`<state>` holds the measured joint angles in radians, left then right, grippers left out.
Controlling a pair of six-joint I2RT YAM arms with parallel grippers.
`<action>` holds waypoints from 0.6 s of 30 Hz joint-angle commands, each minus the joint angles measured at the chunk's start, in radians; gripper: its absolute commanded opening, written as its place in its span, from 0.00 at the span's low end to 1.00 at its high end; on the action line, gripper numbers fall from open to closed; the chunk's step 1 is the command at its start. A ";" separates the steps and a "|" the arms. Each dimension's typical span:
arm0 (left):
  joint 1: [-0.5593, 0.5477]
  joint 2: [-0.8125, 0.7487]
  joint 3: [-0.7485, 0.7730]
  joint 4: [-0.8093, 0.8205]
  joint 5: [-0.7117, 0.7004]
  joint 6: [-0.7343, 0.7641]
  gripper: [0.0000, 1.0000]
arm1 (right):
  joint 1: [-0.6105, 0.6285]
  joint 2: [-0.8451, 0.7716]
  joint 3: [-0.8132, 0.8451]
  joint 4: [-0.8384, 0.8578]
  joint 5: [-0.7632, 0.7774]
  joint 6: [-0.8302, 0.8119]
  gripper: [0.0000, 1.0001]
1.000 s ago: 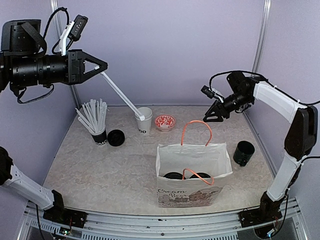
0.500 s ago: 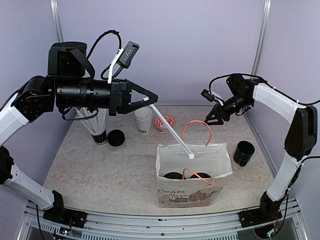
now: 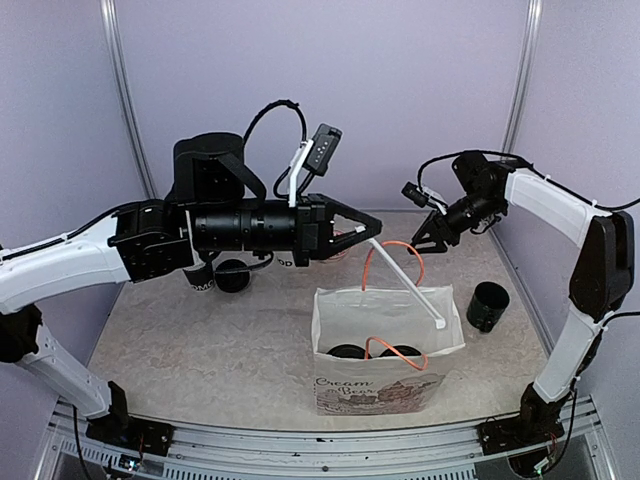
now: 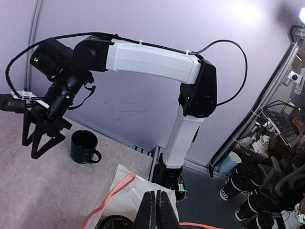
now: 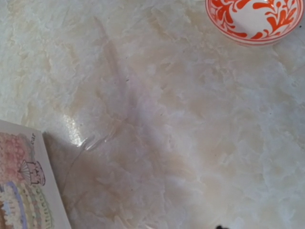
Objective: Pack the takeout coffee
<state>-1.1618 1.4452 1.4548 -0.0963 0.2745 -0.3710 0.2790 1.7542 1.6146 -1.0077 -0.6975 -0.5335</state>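
And the left gripper (image 3: 374, 231) is seen stretched out level across the middle of the table (image 3: 200, 340), its jaws pressed shut on the top end of a white straw (image 3: 410, 284). The straw is carried slanting down and to the right, its lower end hung over the open mouth of the paper bag (image 3: 380, 388), near the bag's right-hand side, and whether that tip is touching the paper cannot be told. In the left wrist view the two fingers (image 4: 148, 214) are shown tight together at the bottom edge. The takeout coffee is found inside the bag: two lidded cups (image 3: 348, 351) are stood side by side at the bottom, only their round black lids being shown from above. The bag is stood upright near the front of the table, a little right of centre. The right gripper (image 3: 424, 240) is held in the air behind the bag, close by the far orange handle (image 3: 393, 244) in the top view, with its jaws spread apart and nothing gripped between them. A black mug (image 3: 487, 306) is set on the table just to the right of the bag, apart from it. Under the right wrist camera, bare mottled tabletop is shown, with a red-patterned bowl (image 5: 255, 16) cut off at the top right corner and a printed corner of the bag at the lower left.
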 commanded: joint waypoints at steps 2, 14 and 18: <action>-0.049 0.095 0.017 0.150 0.040 0.010 0.00 | -0.001 -0.033 -0.024 0.007 -0.002 -0.014 0.55; -0.081 0.209 0.156 -0.087 -0.038 0.088 0.36 | -0.001 -0.035 -0.041 0.015 -0.008 -0.020 0.56; -0.083 0.139 0.187 -0.196 -0.186 0.136 0.48 | -0.001 -0.029 -0.048 0.021 -0.015 -0.020 0.56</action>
<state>-1.2381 1.6741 1.5841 -0.1795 0.2310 -0.2951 0.2790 1.7542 1.5799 -0.9985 -0.6983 -0.5430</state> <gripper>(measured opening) 0.450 0.556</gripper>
